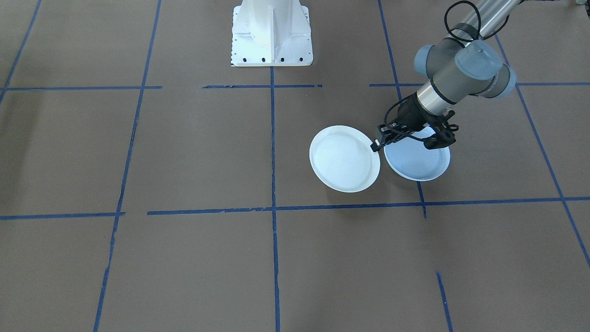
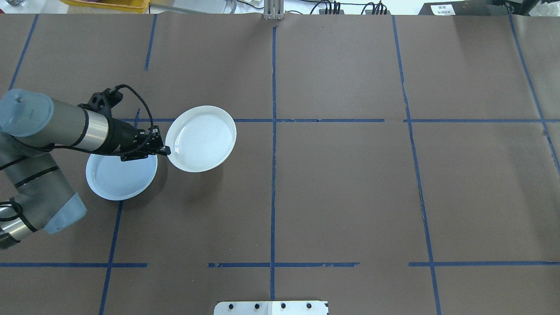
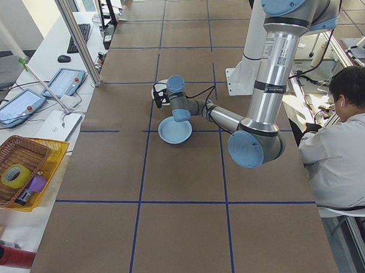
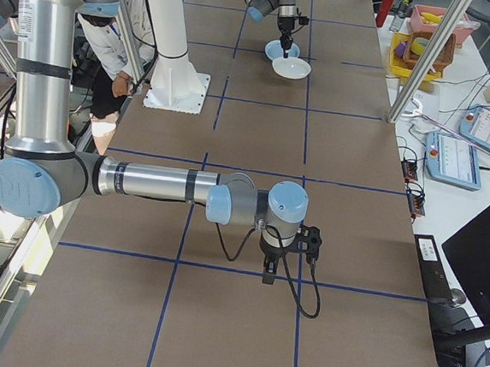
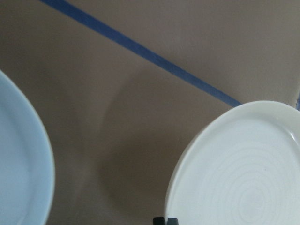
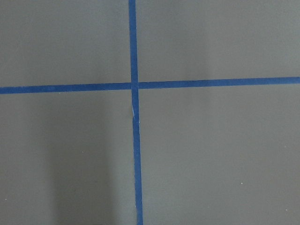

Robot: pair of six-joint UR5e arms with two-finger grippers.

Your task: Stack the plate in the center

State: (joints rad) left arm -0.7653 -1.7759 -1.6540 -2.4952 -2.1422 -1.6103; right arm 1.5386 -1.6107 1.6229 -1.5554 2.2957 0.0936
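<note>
- Ringed pale plate (image 5: 243,173): your left gripper (image 2: 162,150) is clamped on its rim edge, plate lifted; rigid, glossy, likely slippery and breakable.
- Blue-grey plate (image 2: 120,179) lies flat on the surface (image 2: 350,183).
- Right gripper (image 4: 269,277): state cannot be told.

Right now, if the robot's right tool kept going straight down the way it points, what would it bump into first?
Probably only the brown table top. The right tool points down, and its wrist camera shows just paper crossed by blue tape lines; the height is unclear.
</note>
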